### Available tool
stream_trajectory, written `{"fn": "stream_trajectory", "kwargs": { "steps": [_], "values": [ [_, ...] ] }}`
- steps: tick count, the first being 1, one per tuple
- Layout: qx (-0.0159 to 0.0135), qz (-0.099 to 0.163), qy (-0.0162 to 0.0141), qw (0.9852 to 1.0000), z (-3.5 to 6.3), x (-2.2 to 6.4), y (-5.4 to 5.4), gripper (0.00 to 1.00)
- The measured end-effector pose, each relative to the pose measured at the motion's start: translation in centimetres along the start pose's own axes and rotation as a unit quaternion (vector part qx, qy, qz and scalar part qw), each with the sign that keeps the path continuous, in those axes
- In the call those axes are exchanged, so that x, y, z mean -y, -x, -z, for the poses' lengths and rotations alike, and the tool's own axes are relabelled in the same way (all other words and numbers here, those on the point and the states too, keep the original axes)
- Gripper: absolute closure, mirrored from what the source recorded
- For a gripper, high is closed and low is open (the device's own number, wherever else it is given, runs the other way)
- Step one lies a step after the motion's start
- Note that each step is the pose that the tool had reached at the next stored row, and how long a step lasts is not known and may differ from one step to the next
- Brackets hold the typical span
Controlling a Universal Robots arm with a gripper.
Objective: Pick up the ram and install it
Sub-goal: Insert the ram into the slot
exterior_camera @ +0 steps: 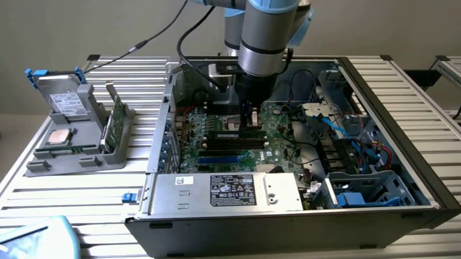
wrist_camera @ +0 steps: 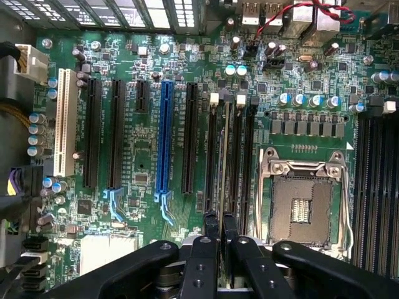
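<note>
- case (exterior_camera: 216,237) sits on the table (exterior_camera: 72,194), holder (exterior_camera: 86,159) beside it on the exterior view's left
- drive (exterior_camera: 66,102) stands in the holder
- gripper (wrist_camera: 221,225) is in the case over the board (wrist_camera: 143,187) slots (wrist_camera: 211,156), ram (wrist_camera: 223,156) between its fingers (wrist_camera: 204,255)

A plain grey-beige wall (exterior_camera: 86,27) closes the scene behind, bare and evenly lit, with no hard shadows on it. In front of it stands the desk (exterior_camera: 79,197), its top made of long ribbed strips of pale metal that catch a soft sheen from the light above. At the exterior view's right edge a second slatted metal surface (exterior_camera: 450,67) shows just past the desk. Off the desk's side at the exterior view's left lies a dull beige patch (exterior_camera: 8,135), possibly the floor, though it is hard to tell.
</note>
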State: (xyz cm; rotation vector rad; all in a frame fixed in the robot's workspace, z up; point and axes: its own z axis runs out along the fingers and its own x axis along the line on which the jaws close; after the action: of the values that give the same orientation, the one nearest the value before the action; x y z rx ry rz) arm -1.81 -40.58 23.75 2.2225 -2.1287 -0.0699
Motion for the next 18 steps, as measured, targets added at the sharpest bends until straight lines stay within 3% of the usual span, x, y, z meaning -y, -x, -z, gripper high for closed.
{"fn": "stream_trajectory", "kwargs": {
  "steps": [3, 8, 18],
  "values": [
    [-0.0004, 0.0, 0.0012, 1.0, -0.04, 0.0, -0.01, 0.87],
    [-0.0004, 0.0, 0.0014, 1.0, -0.47, 0.04, 0.0, 0.87],
    [-0.0007, 0.004, 0.0014, 1.0, -0.39, 0.03, 0.0, 0.87]
  ]
}}
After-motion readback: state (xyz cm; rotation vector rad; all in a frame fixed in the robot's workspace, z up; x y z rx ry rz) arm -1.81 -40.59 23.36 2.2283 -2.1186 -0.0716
